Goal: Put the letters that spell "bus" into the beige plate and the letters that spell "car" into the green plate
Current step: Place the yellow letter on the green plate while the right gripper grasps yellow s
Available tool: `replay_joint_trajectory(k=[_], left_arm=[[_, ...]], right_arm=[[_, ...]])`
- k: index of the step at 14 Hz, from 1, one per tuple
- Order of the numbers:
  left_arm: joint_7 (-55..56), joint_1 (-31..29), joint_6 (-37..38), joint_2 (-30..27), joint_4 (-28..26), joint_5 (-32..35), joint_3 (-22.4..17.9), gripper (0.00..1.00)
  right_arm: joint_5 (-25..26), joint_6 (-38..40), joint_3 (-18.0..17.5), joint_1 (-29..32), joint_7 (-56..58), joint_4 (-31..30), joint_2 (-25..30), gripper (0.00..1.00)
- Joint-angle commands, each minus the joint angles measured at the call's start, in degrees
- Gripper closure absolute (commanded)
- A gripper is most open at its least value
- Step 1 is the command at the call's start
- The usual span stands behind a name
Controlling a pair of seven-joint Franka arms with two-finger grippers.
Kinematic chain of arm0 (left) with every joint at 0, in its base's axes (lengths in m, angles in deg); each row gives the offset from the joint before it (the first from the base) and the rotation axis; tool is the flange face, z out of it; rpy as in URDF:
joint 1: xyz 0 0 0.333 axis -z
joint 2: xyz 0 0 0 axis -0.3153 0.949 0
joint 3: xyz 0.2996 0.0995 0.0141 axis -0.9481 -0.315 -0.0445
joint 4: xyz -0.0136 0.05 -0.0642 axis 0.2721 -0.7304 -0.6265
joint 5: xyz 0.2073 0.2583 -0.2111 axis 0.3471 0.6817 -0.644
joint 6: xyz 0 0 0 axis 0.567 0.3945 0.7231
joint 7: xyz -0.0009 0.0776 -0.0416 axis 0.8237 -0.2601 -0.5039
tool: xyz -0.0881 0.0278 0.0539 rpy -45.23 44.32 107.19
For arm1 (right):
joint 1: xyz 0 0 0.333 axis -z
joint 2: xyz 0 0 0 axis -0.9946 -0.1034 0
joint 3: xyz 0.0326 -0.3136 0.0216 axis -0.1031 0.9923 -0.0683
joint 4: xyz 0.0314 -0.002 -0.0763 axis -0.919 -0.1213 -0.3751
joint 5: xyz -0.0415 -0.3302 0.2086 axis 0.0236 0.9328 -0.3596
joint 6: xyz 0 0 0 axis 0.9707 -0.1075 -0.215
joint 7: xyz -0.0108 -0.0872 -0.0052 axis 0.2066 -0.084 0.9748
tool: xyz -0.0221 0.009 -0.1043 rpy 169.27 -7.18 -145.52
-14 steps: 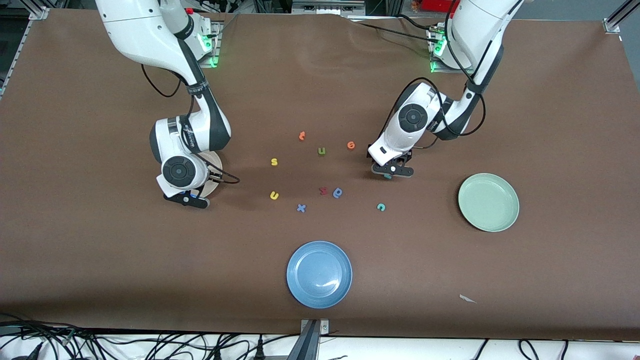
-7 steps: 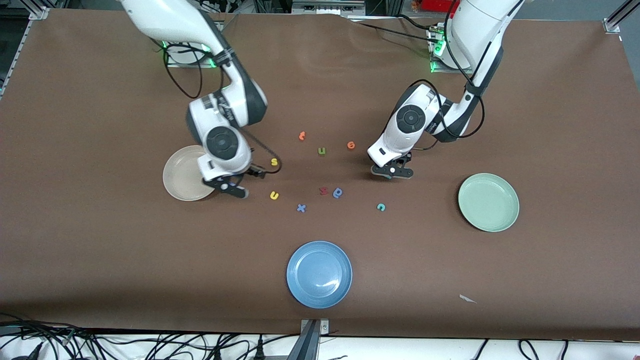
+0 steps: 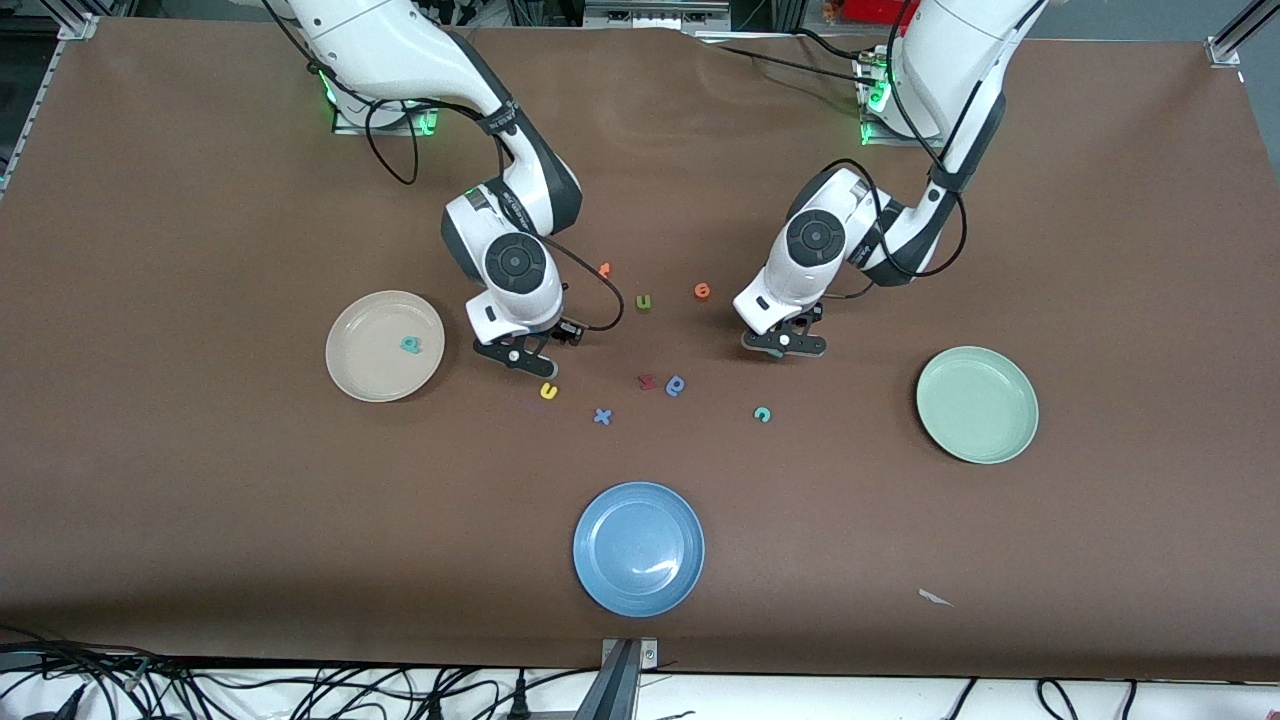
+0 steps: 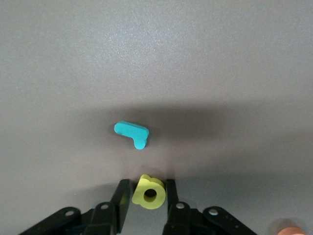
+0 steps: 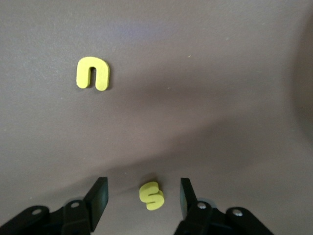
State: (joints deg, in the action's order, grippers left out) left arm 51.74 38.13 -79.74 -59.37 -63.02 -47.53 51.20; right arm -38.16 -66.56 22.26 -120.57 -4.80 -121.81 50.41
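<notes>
Item: letter pickups, mid-frame.
Detail: left gripper [image 4: 146,190] fingers clamp yellow "a" [image 4: 149,192] on counter [image 3: 200,500]; lift straight. The right gripper [image 5: 143,195] fingers wide astride yellow "s" [image 5: 151,196], untouched; centre before closing, then beige plate [image 3: 350,372].

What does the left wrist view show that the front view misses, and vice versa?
Only the left wrist view: a yellow "a" closed between the fingers, a teal "r" lying on the table beside it. Only the front view: the beige plate holding a teal "b", the green plate, the right gripper. Both: the left gripper, the brown table.
</notes>
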Motion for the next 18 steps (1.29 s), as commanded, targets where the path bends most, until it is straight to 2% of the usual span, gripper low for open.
replay_joint_trajectory(k=[1, 4, 6, 7, 9, 12, 13, 15, 18], left_arm=[[1.6, 0.4, 1.4, 0.3, 0.5, 2.3, -0.3, 0.77], [0.1, -0.5, 2.8, -0.9, 0.9, 2.3, -0.5, 0.84], [-4.6, -2.9, 11.2, -1.6, 5.4, 2.3, -0.5, 0.84], [-6.8, -4.5, 16.0, -1.9, 8.0, 2.3, -0.5, 0.85], [-13.1, -9.1, 20.5, -2.7, 11.3, 2.3, -0.5, 0.87], [-23.6, -16.9, 20.3, -3.2, 12.2, 2.5, -0.6, 0.89], [-25.5, -19.5, 20.2, -2.9, 12.8, 4.2, -0.6, 0.90], [-26.3, -24.1, 19.7, -1.6, 14.3, 9.2, -0.4, 0.91], [-27.3, -27.0, 16.9, 2.7, 15.1, 14.0, -0.5, 0.90]], right_arm=[[-0.7, -1.6, -0.3, -0.3, -0.3, -1.8, 0.2, 0.33], [-0.7, -1.7, -0.9, -0.4, -0.4, -2.1, 0.0, 0.33], [-0.7, -1.4, -1.1, -0.4, -0.5, -2.2, 0.0, 0.35], [-0.7, -1.2, -1.1, -0.4, -0.5, -2.3, 0.1, 0.40], [-0.7, -1.1, -1.1, -0.4, -0.5, -2.3, 0.1, 0.56], [-0.7, -1.1, -1.1, -0.4, -0.4, -2.7, 0.1, 0.86], [-0.7, -1.1, -1.0, -0.4, -0.3, -2.7, 0.2, 0.93], [-0.8, -0.9, -1.0, -0.3, 0.1, -2.6, 0.6, 0.95], [-0.7, 3.7, -0.4, 0.2, 1.0, -1.4, 3.4, 0.95]])
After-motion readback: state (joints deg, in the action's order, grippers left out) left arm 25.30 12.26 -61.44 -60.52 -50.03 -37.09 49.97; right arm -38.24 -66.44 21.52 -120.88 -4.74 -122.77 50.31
